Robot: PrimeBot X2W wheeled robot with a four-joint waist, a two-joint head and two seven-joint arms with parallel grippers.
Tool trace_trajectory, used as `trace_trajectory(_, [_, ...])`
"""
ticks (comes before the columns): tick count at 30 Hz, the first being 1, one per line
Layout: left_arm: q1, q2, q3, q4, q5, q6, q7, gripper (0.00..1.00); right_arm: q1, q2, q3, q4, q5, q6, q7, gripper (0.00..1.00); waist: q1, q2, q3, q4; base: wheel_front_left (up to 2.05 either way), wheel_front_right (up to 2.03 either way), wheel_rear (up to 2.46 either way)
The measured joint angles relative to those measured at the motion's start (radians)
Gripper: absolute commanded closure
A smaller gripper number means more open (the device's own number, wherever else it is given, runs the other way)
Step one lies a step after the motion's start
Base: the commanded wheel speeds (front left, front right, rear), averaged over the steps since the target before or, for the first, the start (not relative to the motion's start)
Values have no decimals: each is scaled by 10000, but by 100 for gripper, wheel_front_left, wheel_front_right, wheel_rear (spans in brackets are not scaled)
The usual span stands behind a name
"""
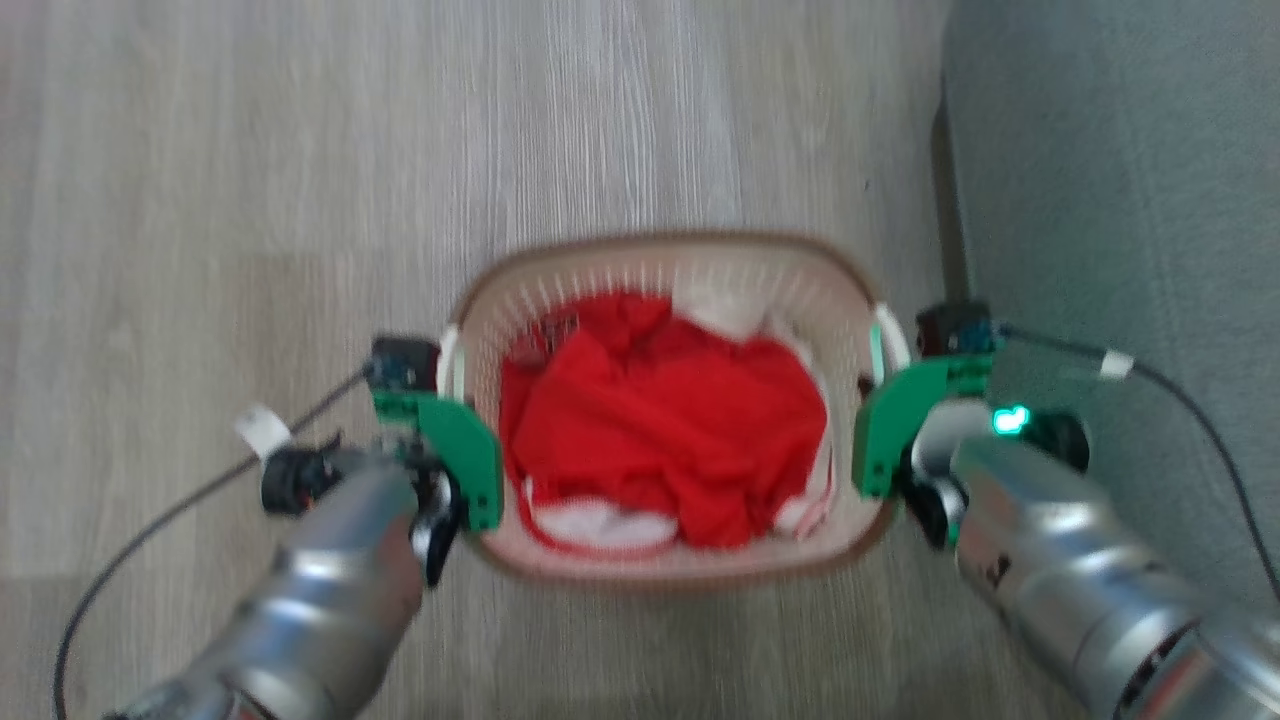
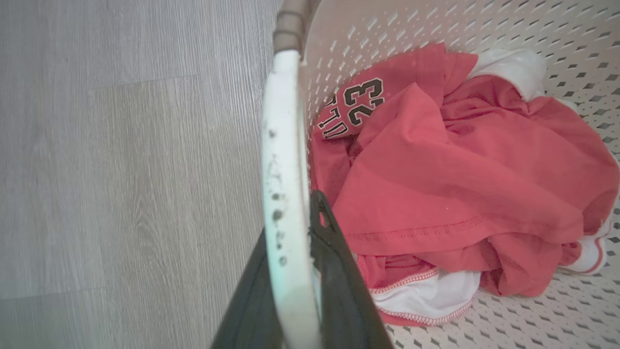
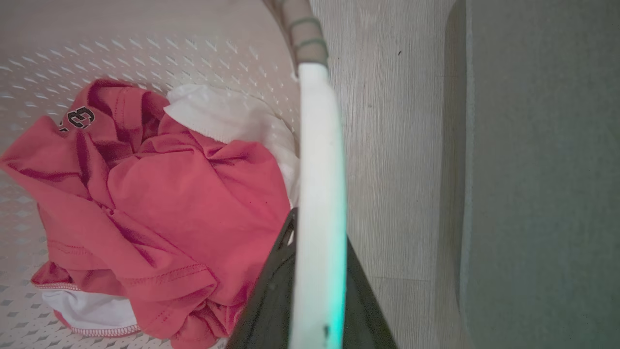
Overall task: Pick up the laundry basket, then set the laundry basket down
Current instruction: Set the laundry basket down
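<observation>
The left forearm [image 1: 330, 590] and right forearm [image 1: 1060, 560] came in from the lower corners of the head view, reaching up-frame to either side of the basket [image 1: 660, 250]. The basket lay mid-frame over the pale wood floor [image 1: 250, 200], with a grey surface [image 1: 1120, 200] close by along the right edge. Red clothes [image 1: 660, 420] and some white ones lay heaped inside. At the bottom of the left wrist view, the left gripper [image 2: 293, 228] was clenched on the left handle [image 2: 283, 145], with one dark finger [image 2: 339, 291] inside the wall and the other outside. The right gripper [image 3: 319, 232] clasped the right handle [image 3: 319, 145] the same way at the bottom of its own view. Whether the base touched the floor could not be told. The carry looked to be the step in hand, and doing it well probably meant moving both arms together at equal height so the load stayed level. The gap between the grippers should hold constant so the thin handles were neither pulled apart nor twisted, and the right arm needed room from the grey surface. Neither grip should loosen until the base sat flat.
</observation>
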Motion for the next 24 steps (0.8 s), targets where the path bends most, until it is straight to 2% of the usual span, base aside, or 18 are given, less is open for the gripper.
trace_trajectory(15, [-2516, -27, 71, 19, 90, 73, -502, 100, -2284, -332, -1590, -13, -1653, 0, -378, 100, 0, 0, 2962, 30, 0, 0, 0])
trace_trajectory(24, [-3371, -29, 75, 29, 194, 161, -811, 100, -2987, -353, -2694, -13, -2731, 0, -566, 100, -1, -1, 4540, 100, 0, 0, 0])
